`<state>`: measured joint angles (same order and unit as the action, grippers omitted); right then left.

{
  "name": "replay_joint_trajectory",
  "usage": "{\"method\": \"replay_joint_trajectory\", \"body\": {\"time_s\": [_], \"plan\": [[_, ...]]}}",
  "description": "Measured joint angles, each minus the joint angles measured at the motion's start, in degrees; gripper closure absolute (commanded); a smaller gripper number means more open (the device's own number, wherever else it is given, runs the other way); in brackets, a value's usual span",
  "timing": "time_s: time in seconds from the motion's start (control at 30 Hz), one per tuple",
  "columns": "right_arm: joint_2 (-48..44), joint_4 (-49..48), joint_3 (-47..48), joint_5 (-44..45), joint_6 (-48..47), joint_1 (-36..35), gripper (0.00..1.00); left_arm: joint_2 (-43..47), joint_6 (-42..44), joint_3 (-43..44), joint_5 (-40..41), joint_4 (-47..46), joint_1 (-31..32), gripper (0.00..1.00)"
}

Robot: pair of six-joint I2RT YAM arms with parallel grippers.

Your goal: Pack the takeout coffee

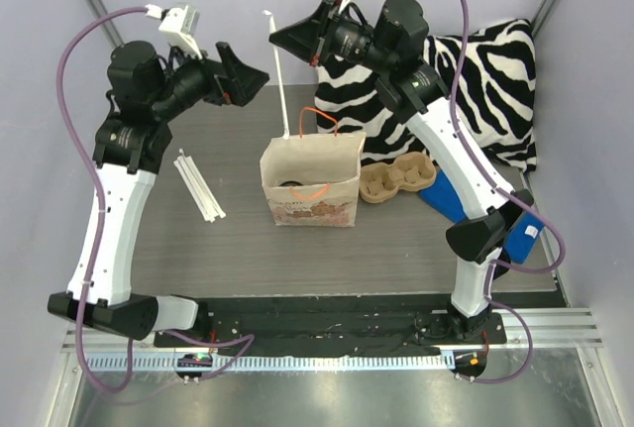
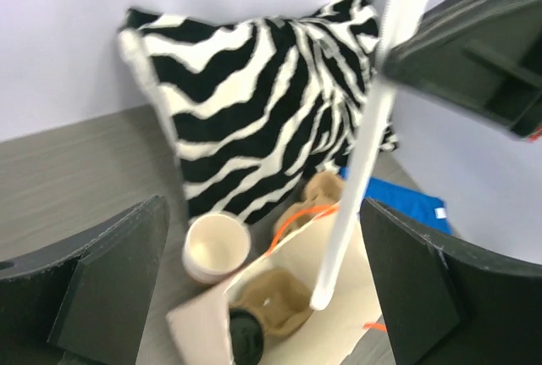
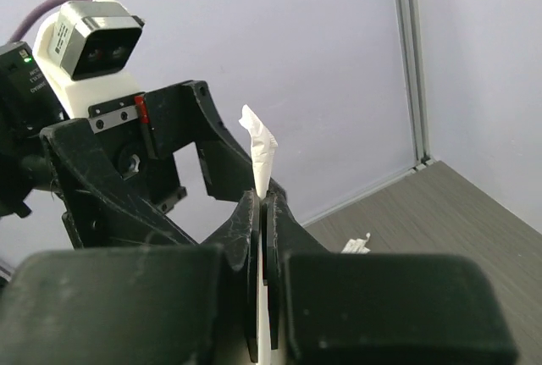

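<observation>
The takeout coffee (image 2: 246,337), seen by its black lid, stands inside the open paper bag (image 1: 309,187) in a brown cup carrier (image 2: 275,300); its lid also shows in the top view (image 1: 294,185). My right gripper (image 1: 278,40) is shut on a white wrapped straw (image 1: 281,90) and holds it upright above the bag, the lower end clear above the bag's mouth (image 2: 326,297). The right wrist view shows the pads closed on the straw (image 3: 261,149). My left gripper (image 1: 253,75) is open and empty, high above the bag's left side, close to the right gripper.
A cream lidless cup (image 2: 216,248) stands behind the bag by a zebra pillow (image 1: 475,80). A second brown cup carrier (image 1: 396,178) lies right of the bag. More wrapped straws (image 1: 198,185) lie to the left. A blue flat object (image 1: 451,199) sits at the right.
</observation>
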<state>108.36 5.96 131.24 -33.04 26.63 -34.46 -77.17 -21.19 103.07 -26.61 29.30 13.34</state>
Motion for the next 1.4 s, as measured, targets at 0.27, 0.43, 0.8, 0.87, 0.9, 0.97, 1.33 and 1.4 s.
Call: {"method": "replay_joint_trajectory", "body": {"time_s": [0.27,0.43,0.8,0.87,0.9,0.97,1.33,1.4], "plan": [[-7.3,6.3,-7.8,-2.6,-13.0,-0.1,0.99,7.8,3.6,-7.1,6.3,6.4,-7.1,0.00],[-12.2,8.1,-14.6,-5.7,-20.1,-0.4,0.99,8.0,2.0,-10.8,9.7,7.4,-14.5,0.00],[-18.9,0.9,-39.5,-11.3,-32.2,-0.7,0.99,8.1,2.2,-14.0,11.1,9.3,-17.0,0.00],[-19.5,0.2,-42.7,-11.7,-34.1,-0.7,0.99,8.1,2.4,-14.0,11.2,9.4,-17.1,0.00],[-20.0,-0.3,-44.3,-11.9,-35.1,-0.7,0.99,8.1,2.5,-14.0,11.3,9.5,-17.1,0.00],[-20.7,-0.4,-46.4,-12.2,-36.9,-0.7,0.99,8.1,2.7,-14.0,11.5,9.8,-17.1,0.00],[-22.9,-2.4,-53.6,-14.1,-45.2,-0.7,0.99,7.9,3.6,-13.2,11.6,10.9,-17.1,0.00],[-22.8,-1.8,-54.9,-14.1,-46.7,-0.7,0.99,7.9,3.6,-13.2,11.5,10.9,-17.1,0.00]]}}
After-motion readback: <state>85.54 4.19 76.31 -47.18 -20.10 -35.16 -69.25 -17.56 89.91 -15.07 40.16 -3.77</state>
